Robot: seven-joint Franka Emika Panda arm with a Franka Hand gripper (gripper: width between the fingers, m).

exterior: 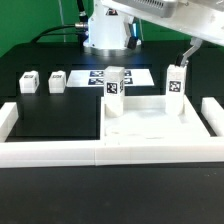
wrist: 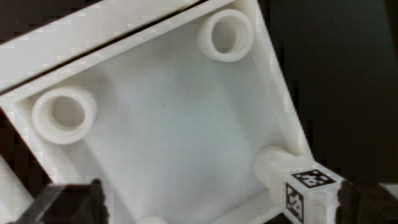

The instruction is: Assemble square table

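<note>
The white square table top [exterior: 150,118] lies at the exterior view's right, with its raised rim up. Two tagged white legs stand upright on it, one at its far left corner [exterior: 115,83] and one at its far right corner [exterior: 177,81]. Two more leg blocks [exterior: 29,81] [exterior: 57,80] lie loose on the black mat at the left. My gripper [exterior: 187,54] hangs just above the right leg. In the wrist view the top [wrist: 169,120] shows two empty round sockets [wrist: 228,35] [wrist: 63,110] and one tagged leg [wrist: 302,185]. The gripper [wrist: 214,215] looks open and holds nothing.
The marker board [exterior: 135,75] lies behind the table top. A white border wall [exterior: 90,152] runs along the front and up both sides [exterior: 8,120]. The robot base [exterior: 108,30] stands at the back.
</note>
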